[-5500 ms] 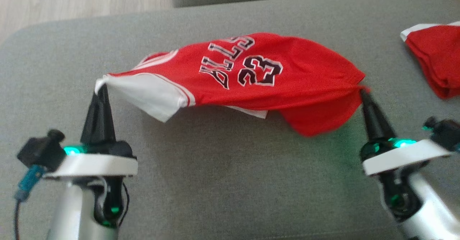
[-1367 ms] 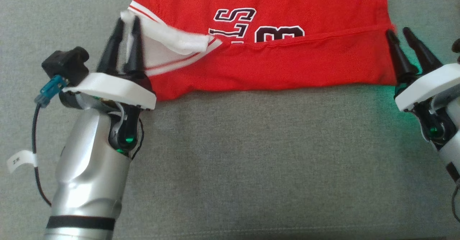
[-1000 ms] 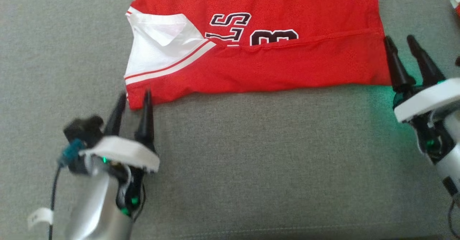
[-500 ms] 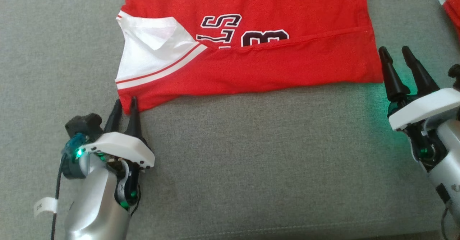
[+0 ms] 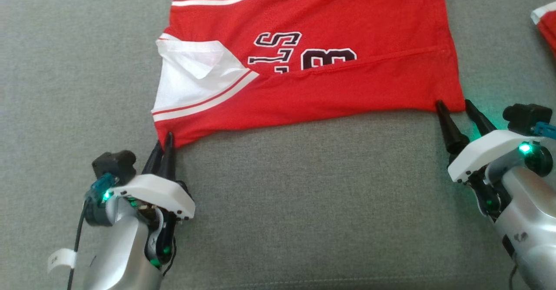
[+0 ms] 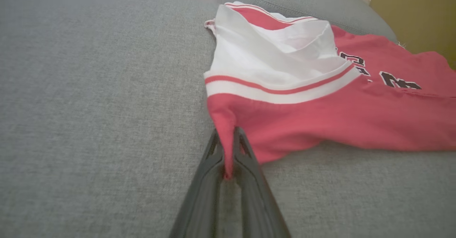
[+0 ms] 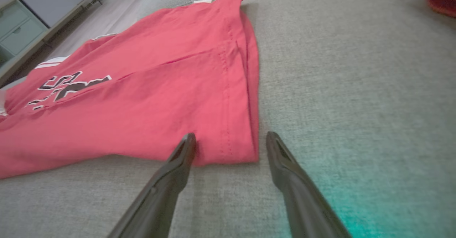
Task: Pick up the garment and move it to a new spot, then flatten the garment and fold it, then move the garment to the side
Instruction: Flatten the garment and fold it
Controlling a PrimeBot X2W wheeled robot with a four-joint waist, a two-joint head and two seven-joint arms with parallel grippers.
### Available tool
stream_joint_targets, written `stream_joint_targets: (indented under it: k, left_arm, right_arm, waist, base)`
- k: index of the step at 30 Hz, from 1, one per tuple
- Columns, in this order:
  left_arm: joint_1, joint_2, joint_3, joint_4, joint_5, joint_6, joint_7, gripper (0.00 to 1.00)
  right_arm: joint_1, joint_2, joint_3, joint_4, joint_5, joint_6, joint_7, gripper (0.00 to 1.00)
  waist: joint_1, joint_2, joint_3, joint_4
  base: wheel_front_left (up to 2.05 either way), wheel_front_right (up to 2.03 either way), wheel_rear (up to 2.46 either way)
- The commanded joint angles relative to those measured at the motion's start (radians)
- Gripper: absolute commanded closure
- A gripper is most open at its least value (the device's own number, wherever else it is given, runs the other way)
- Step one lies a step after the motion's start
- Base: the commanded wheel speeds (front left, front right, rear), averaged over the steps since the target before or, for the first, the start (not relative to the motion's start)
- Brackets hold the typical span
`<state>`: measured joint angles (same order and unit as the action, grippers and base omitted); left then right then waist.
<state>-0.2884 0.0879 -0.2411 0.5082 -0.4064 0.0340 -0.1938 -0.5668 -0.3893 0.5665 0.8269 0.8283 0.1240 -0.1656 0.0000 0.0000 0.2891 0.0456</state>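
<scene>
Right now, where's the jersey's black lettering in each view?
Head view: lettering top centre.
Left wrist view: lettering far right, past the white panel.
Right wrist view: lettering at left edge.
Shared landmark: the fold line running into it across the red jersey.

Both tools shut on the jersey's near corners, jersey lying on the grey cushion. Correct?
Not quite. Only the left tool is shut on a near corner of the jersey. The right wrist view shows the right tool open, fingers either side of its corner. The jersey does lie on the grey cushion.
</scene>
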Motion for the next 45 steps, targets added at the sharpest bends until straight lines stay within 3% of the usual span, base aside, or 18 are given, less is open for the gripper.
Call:
stream_joint_targets:
  k: [1, 2, 3, 19, 29, 37, 45]
  left_arm:
    - [-0.006, 0.029, 0.027, -0.03, 0.001, -0.001, 0.001, 1.0]
    - [-0.006, 0.03, 0.024, -0.031, 0.003, -0.002, 0.0, 1.0]
    - [-0.006, 0.031, 0.021, -0.031, 0.004, -0.002, 0.001, 1.0]
    - [0.166, 0.086, -0.041, -0.122, 0.028, -0.02, 0.016, 1.0]
    - [0.355, 0.121, -0.078, -0.285, 0.028, -0.01, 0.052, 1.0]
    - [0.404, 0.132, -0.094, -0.319, 0.04, 0.009, 0.053, 1.0]
    - [0.399, 0.147, -0.1, -0.305, 0.049, 0.017, 0.052, 1.0]
  right_arm:
    - [-0.002, -0.003, 0.004, 0.005, -0.015, 0.007, 0.008, 0.17]
    - [-0.003, 0.002, 0.0, 0.019, -0.02, 0.007, 0.006, 0.77]
    - [-0.002, 0.006, -0.003, 0.028, -0.023, 0.007, 0.003, 1.0]
    - [0.173, -0.076, -0.006, -0.067, 0.047, 0.007, -0.012, 1.0]
    - [0.366, -0.157, -0.055, -0.185, 0.068, 0.007, 0.007, 1.0]
    - [0.493, -0.162, -0.137, -0.271, 0.03, 0.007, 0.049, 1.0]
    - [0.594, -0.128, -0.267, -0.369, -0.054, 0.007, 0.114, 1.0]
  waist:
    - [0.0, 0.0, -0.007, 0.005]
    - [0.0, 0.0, -0.013, 0.009]
    - [0.0, 0.0, -0.018, 0.011]
    - [0.0, 0.0, -0.153, 0.005]
    - [0.0, 0.0, -0.19, 0.004]
    - [0.0, 0.0, -0.185, 0.012]
    - [0.0, 0.0, -0.173, 0.012]
  base:
    - [0.0, 0.0, 0.0]
    - [0.0, 0.0, 0.0]
    - [0.0, 0.0, 0.0]
    - [0.0, 0.0, 0.0]
    - [0.0, 0.0, 0.0]
    - [0.0, 0.0, 0.0]
    - [0.0, 0.0, 0.0]
